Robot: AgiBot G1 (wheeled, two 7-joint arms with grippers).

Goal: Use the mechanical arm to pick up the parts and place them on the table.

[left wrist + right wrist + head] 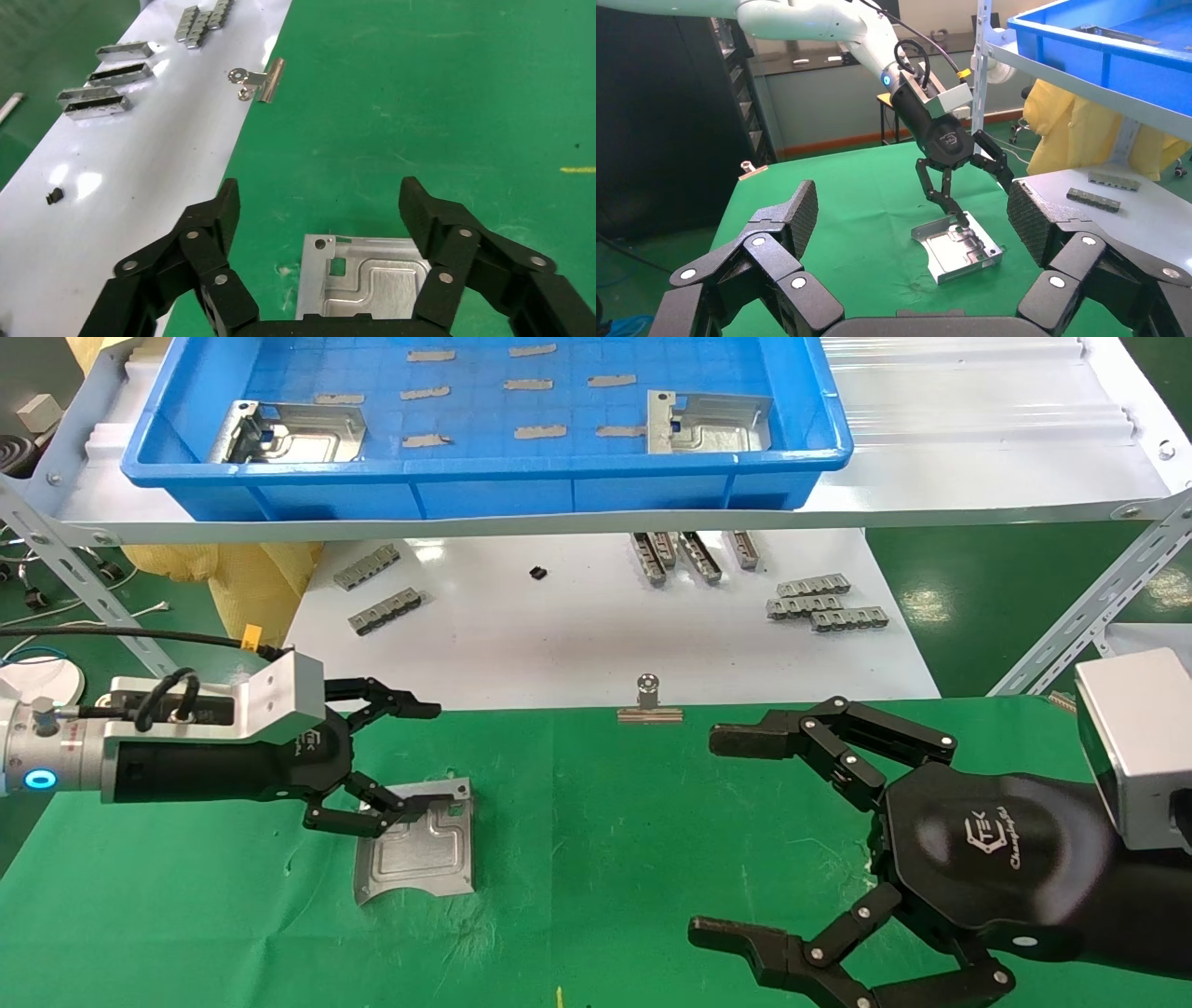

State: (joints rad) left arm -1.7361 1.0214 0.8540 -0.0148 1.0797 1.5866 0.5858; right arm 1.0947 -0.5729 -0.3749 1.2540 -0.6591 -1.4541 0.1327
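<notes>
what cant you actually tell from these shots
- Head view: left gripper fingers cover the part's flange, so contact is unclear.
- Left wrist view: that part is cut off by the gripper body.
- Head view: right gripper lower fingers run off the frame edge.

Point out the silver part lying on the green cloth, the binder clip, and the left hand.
Silver part (421,851), head view, on its embossed flat face.
Binder clip (649,713), head view, on its clamp body.
Left hand (386,761), head view, midway between its open fingertips.

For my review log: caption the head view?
Left gripper open over a part on the table; right gripper open.
</notes>
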